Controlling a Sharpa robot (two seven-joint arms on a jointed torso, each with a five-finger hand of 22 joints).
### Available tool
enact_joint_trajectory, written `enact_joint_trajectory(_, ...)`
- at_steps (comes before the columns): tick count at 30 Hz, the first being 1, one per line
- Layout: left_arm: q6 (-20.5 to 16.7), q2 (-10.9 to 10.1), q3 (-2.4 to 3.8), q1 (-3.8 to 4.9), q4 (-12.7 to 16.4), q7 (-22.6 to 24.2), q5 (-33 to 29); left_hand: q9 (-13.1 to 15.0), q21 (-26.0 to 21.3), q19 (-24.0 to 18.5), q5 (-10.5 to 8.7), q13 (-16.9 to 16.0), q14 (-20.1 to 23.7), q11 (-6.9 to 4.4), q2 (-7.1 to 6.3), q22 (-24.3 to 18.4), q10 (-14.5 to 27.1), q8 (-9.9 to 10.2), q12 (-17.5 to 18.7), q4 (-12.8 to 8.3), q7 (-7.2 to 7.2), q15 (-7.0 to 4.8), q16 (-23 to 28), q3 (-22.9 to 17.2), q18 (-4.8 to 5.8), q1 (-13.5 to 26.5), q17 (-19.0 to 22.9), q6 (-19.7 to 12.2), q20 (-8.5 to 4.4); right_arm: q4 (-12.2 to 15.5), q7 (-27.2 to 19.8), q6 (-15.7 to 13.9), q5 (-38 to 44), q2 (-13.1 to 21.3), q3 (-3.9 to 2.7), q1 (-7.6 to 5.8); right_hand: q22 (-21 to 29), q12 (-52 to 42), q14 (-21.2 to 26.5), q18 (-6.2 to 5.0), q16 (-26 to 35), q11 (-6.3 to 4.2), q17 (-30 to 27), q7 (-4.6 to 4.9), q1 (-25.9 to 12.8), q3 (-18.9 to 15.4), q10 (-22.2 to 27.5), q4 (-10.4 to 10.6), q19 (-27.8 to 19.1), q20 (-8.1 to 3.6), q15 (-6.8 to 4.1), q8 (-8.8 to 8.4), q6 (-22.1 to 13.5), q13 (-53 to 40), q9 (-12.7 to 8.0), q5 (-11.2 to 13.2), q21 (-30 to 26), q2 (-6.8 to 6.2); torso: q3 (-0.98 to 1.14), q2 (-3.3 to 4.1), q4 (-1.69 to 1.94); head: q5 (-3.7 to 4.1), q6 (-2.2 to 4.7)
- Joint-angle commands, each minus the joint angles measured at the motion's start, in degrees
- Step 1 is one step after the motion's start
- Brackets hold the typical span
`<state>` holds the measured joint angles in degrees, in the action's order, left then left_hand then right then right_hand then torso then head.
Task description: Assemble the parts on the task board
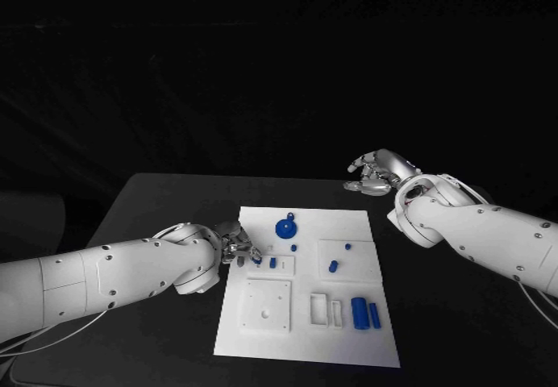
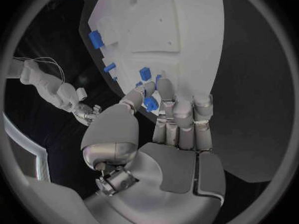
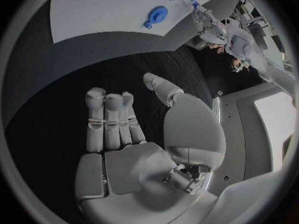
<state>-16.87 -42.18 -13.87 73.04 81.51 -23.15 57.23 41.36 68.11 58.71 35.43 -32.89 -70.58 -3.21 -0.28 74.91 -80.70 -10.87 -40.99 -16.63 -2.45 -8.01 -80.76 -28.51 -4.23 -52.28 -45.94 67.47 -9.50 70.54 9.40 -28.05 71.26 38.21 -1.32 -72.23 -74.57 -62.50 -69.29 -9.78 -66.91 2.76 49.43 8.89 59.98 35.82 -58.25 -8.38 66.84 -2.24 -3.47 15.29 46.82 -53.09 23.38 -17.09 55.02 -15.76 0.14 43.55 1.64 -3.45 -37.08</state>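
Now left hand (image 1: 236,244) at task board (image 1: 349,339) edge, pinching blue part (image 2: 150,103)

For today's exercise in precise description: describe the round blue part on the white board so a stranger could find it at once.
Start at the white task board in the middle of the black table. Go to its far end, away from the robot, near the middle of its width: there lies the round blue part. It is a disc, the widest blue piece; its neighbours are small blocks and pegs.

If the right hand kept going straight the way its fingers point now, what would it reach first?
Probably bare black table, then the task board edge near the round blue part; the right hand holds nothing, and depth is unclear.
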Motion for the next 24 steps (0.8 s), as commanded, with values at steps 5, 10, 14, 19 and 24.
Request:
enact_joint_trajectory(5, 0.9, 0.3, 0.03, -0.19, -0.6, -0.2, 1.2, 3.7, 0.3, 0.2, -0.02, -0.2, -2.9, -2.15, 0.2, 0.4, -1.8, -4.8, -0.3, 0.3, 1.73, -3.43, -0.3, -0.2, -2.45, -0.6, -0.1, 3.1, -5.74, 0.1, -0.3, 0.6, 0.2, 0.0, -0.02, 0.0, -0.1, -0.4, -0.2, -5.22, -0.2, 0.03, -0.1, 0.47, -0.2, -0.3, 0.3, -0.1, 0.5, -0.11, -0.08, 0.08, 0.0, 0.1, 0.1, -0.2, -0.3, 0.05, 0.0, -0.02, 0.02, 0.07, -0.07)
enact_joint_trajectory(10, 1.5, 0.4, 0.03, -0.4, -0.9, -0.3, 1.3, 3.7, 0.3, 0.2, -0.02, -0.2, -2.9, -2.16, 0.22, 0.4, -1.8, -4.8, -0.3, 0.3, 1.74, -3.44, -0.3, -0.2, -2.45, -0.5, -0.1, 3.1, -5.74, 0.1, -0.3, 0.6, 0.2, 0.0, -0.02, 0.0, -0.1, -0.4, -0.2, -5.22, -0.2, 0.03, -0.1, 0.47, -0.2, -0.3, 0.3, -0.1, 0.5, -0.11, -0.08, 0.08, 0.0, 0.1, 0.1, -0.2, -0.3, 0.05, 0.01, 0.01, 0.01, 0.04, -0.13)
enact_joint_trajectory(14, 2.3, 0.4, 0.03, -0.51, -0.8, -0.4, 1.3, 3.7, 0.3, 0.2, -0.02, -0.2, -2.9, -2.16, 0.21, 0.4, -1.8, -4.8, -0.4, 0.3, 1.74, -3.44, -0.3, -0.2, -2.45, -0.5, -0.1, 3.1, -5.74, 0.1, -0.3, 0.7, 0.2, 0.0, -0.02, 0.0, -0.1, -0.4, -0.1, -5.22, -0.2, 0.03, -0.1, 0.47, -0.2, -0.3, 0.3, -0.1, 0.5, -0.11, -0.08, 0.08, 0.0, 0.1, 0.1, -0.2, -0.3, 0.05, -0.03, 0.01, 0.02, 0.09, -0.2)
enact_joint_trajectory(19, 2.8, 0.5, 0.03, -0.55, -0.8, -0.5, 1.3, 3.6, 0.3, 0.2, -0.04, -0.3, -2.9, -2.14, 0.22, 0.4, -1.8, -4.8, -0.4, 0.3, 1.73, -3.44, -0.4, -0.2, -2.44, -0.5, -0.1, 3.1, -5.73, 0.1, -0.3, 0.7, 0.2, 0.0, -0.02, 0.0, -0.1, -0.4, -0.1, -5.22, -0.2, 0.03, -0.1, 0.47, -0.2, -0.3, 0.3, -0.1, 0.5, -0.11, -0.07, 0.08, 0.0, 0.1, 0.1, -0.2, -0.3, 0.05, 0.01, -0.01, 0.01, 0.09, -0.31)
enact_joint_trajectory(24, 2.9, 0.7, 0.03, -0.59, -1.1, -0.5, 1.2, 3.6, 0.3, 0.2, -0.05, -0.3, -2.9, -2.14, 0.22, 0.4, -1.8, -4.8, -0.5, 0.3, 1.73, -3.43, -0.4, -0.2, -2.44, -0.4, -0.1, 3.1, -5.73, 0.1, -0.3, 0.7, 0.2, -0.1, -0.02, 0.0, -0.1, -0.5, -0.1, -5.22, -0.2, 0.03, -0.1, 0.47, -0.2, -0.3, 0.3, -0.1, 0.5, -0.11, -0.07, 0.08, 0.0, 0.2, 0.1, -0.3, -0.3, 0.05, 0.02, 0.01, 0.01, 0.13, -0.25)
